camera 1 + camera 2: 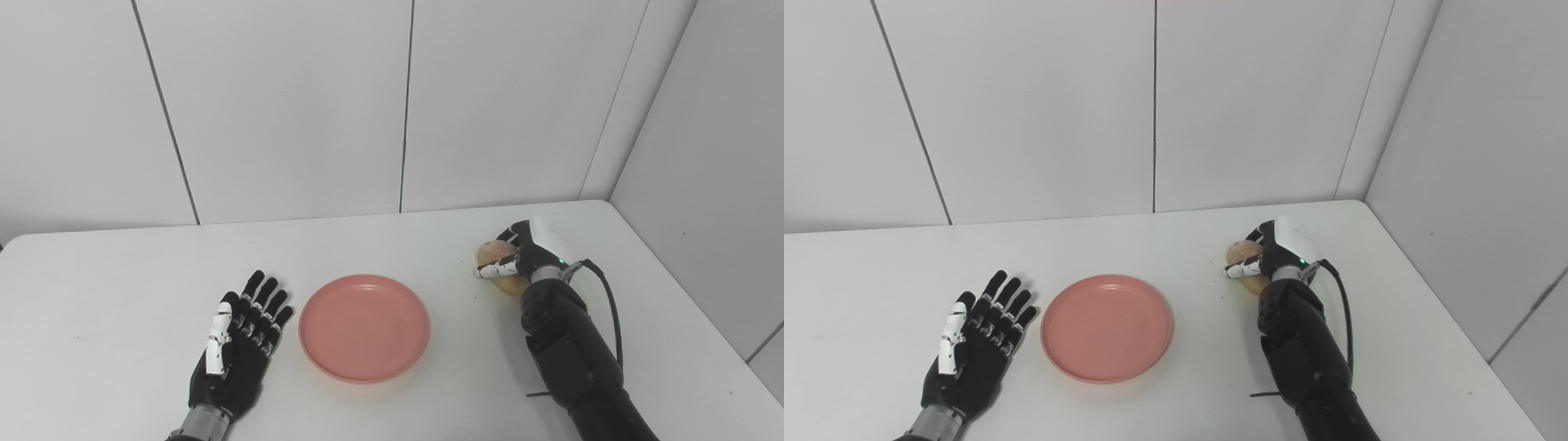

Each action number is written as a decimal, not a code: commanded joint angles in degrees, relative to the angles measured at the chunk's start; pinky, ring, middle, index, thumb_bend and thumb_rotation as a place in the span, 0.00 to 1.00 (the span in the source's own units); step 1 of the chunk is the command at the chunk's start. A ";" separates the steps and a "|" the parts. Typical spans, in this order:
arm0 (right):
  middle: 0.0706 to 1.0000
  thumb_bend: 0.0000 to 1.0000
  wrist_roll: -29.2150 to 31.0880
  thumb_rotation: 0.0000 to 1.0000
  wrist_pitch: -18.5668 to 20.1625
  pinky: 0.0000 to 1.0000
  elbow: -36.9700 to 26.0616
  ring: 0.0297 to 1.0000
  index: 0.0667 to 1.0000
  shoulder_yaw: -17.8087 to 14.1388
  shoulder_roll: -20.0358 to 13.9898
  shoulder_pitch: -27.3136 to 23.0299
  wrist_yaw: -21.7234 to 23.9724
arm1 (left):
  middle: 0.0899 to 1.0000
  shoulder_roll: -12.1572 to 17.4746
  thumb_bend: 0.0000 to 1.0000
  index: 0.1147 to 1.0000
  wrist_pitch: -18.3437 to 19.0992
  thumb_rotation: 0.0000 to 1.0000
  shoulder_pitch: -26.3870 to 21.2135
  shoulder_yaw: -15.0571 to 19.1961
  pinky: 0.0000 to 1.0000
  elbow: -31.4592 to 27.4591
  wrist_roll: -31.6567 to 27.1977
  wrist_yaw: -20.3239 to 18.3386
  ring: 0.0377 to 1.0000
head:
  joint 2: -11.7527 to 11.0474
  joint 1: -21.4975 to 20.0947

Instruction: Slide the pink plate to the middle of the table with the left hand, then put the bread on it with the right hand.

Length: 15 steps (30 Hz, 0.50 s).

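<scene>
- Two hands sit on the white table, one at each side of a plate.
- At the left, the left hand lies flat on the tabletop, palm up, with its fingers spread and pointing away toward the wall; it holds nothing.
- Just right of those fingers, close to them but apart, the pink plate rests empty near the middle of the table, toward the front edge.
- Farther right, well apart from the plate, the bread, a round tan roll, lies on the table.
- The right hand is wrapped over the bread, fingers curled round its far side and the thumb across its near side, clasping it.
- A black cable loops from the wrist down along the right forearm.
</scene>
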 commanded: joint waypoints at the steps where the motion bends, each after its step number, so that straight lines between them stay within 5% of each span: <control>1: 0.40 0.50 1.06 0.14 -0.68 0.32 -0.31 0.37 0.45 0.22 -1.36 -1.81 -1.52 | 0.99 0.21 0.31 0.99 3.64 1.00 2.30 -0.03 1.00 1.62 0.88 2.27 1.00 | -0.12 0.55; 6: 0.43 0.50 1.40 0.14 -0.28 0.35 -1.11 0.40 0.45 0.56 -1.74 -2.08 -0.93 | 1.00 0.13 0.32 0.99 2.89 1.00 2.15 -0.25 1.00 2.35 1.19 1.64 1.00 | -0.26 0.94; 15: 0.42 0.50 0.76 0.14 -0.27 0.35 -11.83 0.39 0.45 1.34 -2.44 -0.72 2.61 | 1.00 -0.18 0.32 1.00 2.62 1.00 1.97 -0.42 1.00 2.77 1.36 1.75 1.00 | -0.51 2.05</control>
